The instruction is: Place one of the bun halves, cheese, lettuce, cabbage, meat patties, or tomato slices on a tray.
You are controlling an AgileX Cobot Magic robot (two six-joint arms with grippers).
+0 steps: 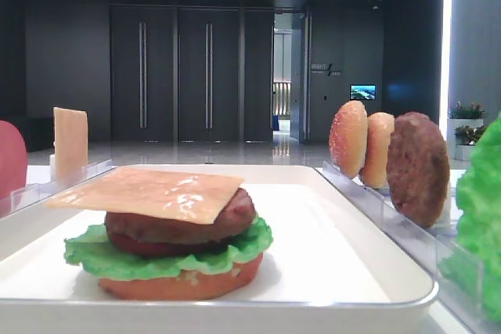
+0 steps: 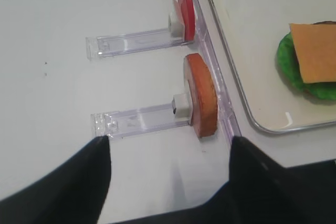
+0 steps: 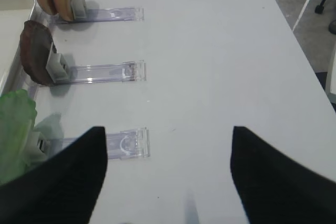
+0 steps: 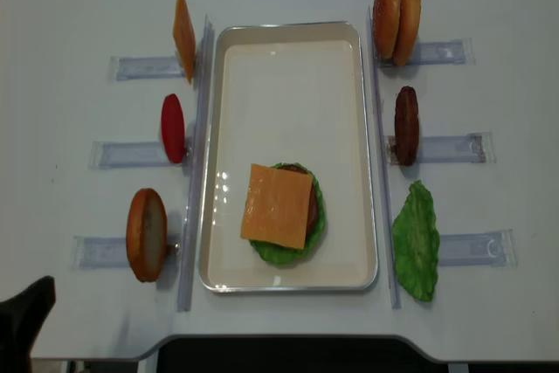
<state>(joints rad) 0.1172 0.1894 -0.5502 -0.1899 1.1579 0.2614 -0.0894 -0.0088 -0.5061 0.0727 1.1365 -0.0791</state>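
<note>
A cheese slice (image 4: 277, 205) lies flat on top of the stack at the lower middle of the white tray (image 4: 288, 50), over a meat patty (image 1: 182, 223), lettuce (image 1: 94, 254) and a bun base (image 1: 184, 285). The left gripper (image 2: 170, 145) hangs wide open and empty over the bench (image 2: 47, 66), near a racked bun half (image 2: 200, 94). The right gripper (image 3: 169, 140) is likewise spread apart, holding nothing.

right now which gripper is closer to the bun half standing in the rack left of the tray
Left. The left gripper hovers open just short of the bun half; the right gripper is short of the racks across the tray.
</note>
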